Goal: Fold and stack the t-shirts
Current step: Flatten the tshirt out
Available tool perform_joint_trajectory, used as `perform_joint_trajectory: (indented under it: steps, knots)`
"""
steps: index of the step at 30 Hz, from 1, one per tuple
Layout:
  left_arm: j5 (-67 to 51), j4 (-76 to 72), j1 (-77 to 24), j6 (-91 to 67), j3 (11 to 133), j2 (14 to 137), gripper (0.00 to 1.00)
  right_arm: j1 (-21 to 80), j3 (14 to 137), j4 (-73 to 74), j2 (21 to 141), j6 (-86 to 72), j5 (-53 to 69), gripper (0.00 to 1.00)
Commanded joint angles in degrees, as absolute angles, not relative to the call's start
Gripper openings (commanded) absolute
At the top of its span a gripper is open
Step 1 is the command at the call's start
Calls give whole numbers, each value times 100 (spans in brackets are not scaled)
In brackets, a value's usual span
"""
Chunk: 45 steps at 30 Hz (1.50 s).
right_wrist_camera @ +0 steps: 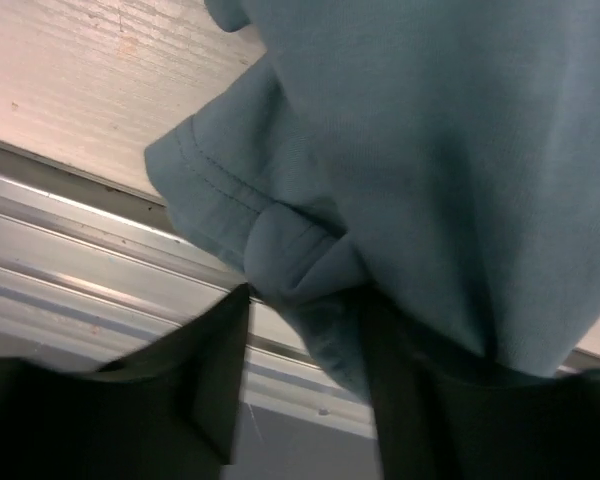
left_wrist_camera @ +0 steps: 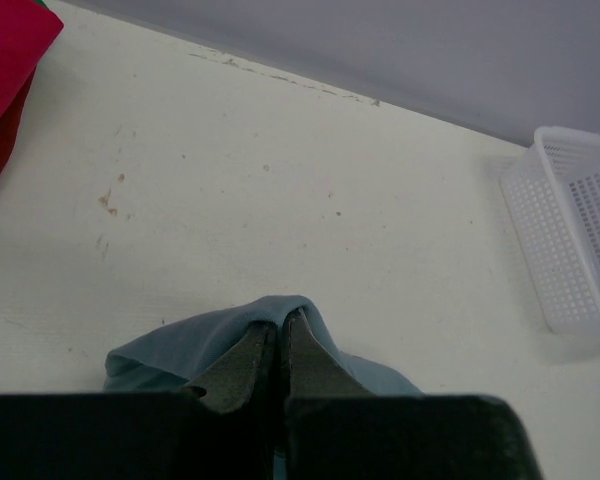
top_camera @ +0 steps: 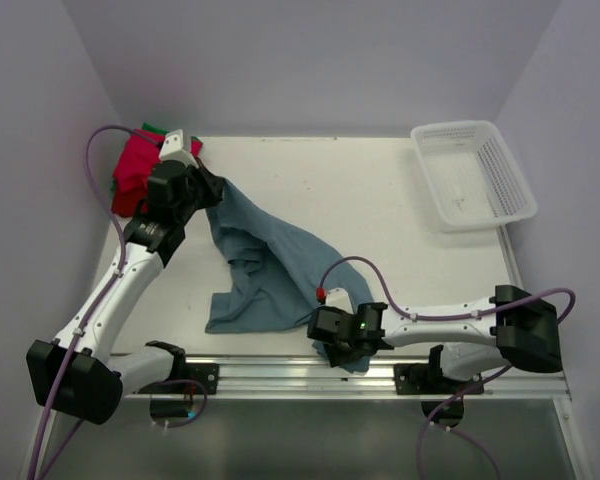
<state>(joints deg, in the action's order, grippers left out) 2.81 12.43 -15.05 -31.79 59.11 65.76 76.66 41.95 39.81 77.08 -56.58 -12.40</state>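
Blue-grey t-shirt (top_camera: 270,265), rumpled, stretched diagonally across the white table (top_camera: 380,200) from far left toward the near edge. Far corner lifted off the surface, pinched tight in the fully closed left gripper (left_wrist_camera: 280,322), near the red t-shirts (top_camera: 132,172) folded at the far left corner, with a sliver of a green t-shirt (top_camera: 152,128) behind them. Near hem draped over the aluminium rail (top_camera: 270,372), lying between the parted fingers of the right gripper (right_wrist_camera: 305,297), jaws apart, not clamped on the cloth. White mesh basket (top_camera: 510,185) at far right, well apart.
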Motion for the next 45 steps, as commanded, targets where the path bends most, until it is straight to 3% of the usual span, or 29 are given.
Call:
perform_joint_trajectory:
  steps: [1, 4, 7, 10, 17, 26, 31, 35, 45]
  knots:
    - [290, 1072, -1433, -3085, 5871, 6513, 0, 7778, 4377, 3647, 7892, -5897, -1255, 44]
    - [255, 1046, -1415, -3085, 5836, 6513, 0, 7778, 4333, 3997, 7814, -6116, -1615, 28]
    - [229, 1011, -1406, -3111, 5775, 6487, 0, 7787, 4254, 4427, 7621, -6380, -1906, 24]
    - [202, 976, -1389, -3111, 5713, 6469, 0, 7778, 4297, 5112, 7322, -6740, -2468, 0]
    - [185, 1046, -1354, -3085, 5669, 6355, 0, 7595, 5378, 6758, 6610, -6814, -4121, 0]
    - [246, 1239, -1284, -3024, 5634, 6118, 0, 5047, 6371, 5767, 6784, -4407, -4491, 0]
    - [351, 1476, -1134, -2918, 5643, 5845, 0, 3737, 6522, 4766, 7785, -3868, -4132, 0]
    - [317, 1555, -1002, -2874, 5599, 5792, 0, 2850, 6688, 3956, 8892, -3647, -3149, 0]
    - [193, 1591, -897, -2848, 5502, 5818, 0, 2374, 7839, 3226, 11055, -3402, -2637, 0]
